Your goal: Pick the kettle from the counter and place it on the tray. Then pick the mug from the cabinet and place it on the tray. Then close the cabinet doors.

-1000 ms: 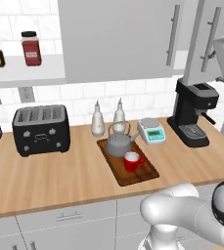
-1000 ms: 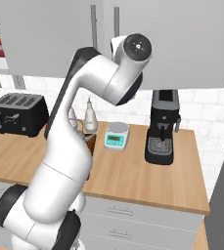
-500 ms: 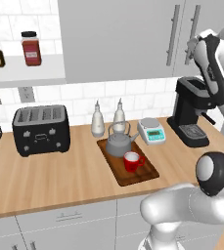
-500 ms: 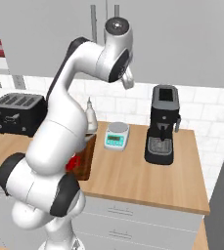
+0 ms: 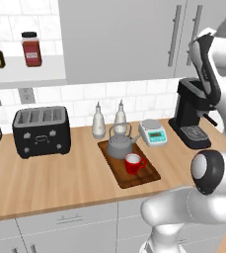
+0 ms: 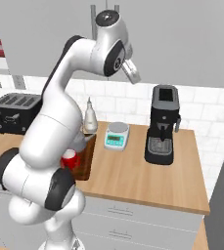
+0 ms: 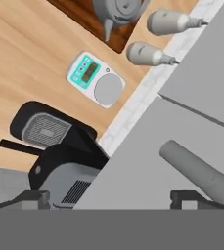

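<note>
- Arm posture has shifted since the picture 1 second ago: in the left base view the upper links have swung in from the right edge and now rise in front of the coffee machine [image 5: 191, 118].
- Cabinet doors [image 5: 129, 39] both lie flat and shut, their 2 silver bar handles [image 5: 173, 35] side by side at the right end; 1 second ago the right one still stood ajar.
- Gripper [image 7: 111, 197] sits high, right up against the grey door face; 1 bar handle [image 7: 196, 171] shows beyond the right one of its 2 dark tips, which stand wide apart with nothing between them touching, so it is released.
- Kettle [image 5: 119, 144] stands upright on the far half of the tray [image 5: 146, 176], and the mug [image 5: 133, 163] stands on the near half just beside it; neither has moved.
- Tray lies on the bench [image 5: 60, 173], right of the toaster [image 5: 40, 131] and left of the small scale [image 5: 152, 132].
- 2 white bottles [image 5: 98, 121] stand behind the kettle by the tiled wall.
- Shelf [image 5: 20, 74] at far left carries 2 jars [image 5: 31, 48].
</note>
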Tool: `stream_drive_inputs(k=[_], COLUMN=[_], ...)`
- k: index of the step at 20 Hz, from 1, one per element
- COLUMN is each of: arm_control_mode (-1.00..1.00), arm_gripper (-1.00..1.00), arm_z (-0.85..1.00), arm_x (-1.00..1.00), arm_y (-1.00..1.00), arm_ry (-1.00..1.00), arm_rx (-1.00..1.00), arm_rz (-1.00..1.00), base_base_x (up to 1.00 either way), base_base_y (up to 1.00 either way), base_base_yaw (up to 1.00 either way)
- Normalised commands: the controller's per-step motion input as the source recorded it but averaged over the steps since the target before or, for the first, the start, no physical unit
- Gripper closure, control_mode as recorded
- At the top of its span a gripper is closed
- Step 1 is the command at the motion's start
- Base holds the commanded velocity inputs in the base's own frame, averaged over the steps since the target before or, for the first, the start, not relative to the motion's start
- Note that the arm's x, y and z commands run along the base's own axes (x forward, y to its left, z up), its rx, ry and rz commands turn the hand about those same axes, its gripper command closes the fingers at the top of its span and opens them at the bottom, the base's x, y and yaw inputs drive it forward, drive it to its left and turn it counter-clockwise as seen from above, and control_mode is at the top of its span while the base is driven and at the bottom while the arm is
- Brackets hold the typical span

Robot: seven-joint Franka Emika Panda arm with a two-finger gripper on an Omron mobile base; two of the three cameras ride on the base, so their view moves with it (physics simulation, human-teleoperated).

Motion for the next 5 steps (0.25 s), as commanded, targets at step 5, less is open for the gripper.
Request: stream_drive_inputs(k=[5], arm_control_mode=[-1.00], arm_gripper=[-1.00], arm_z=[-0.23], arm_x=[0.22], arm_y=[0.00], arm_ry=[0.17], arm_rx=[-0.09], arm_rz=[0.00], base_base_x=[0.00], base_base_y=[0.00], base_base_yaw=[0.00])
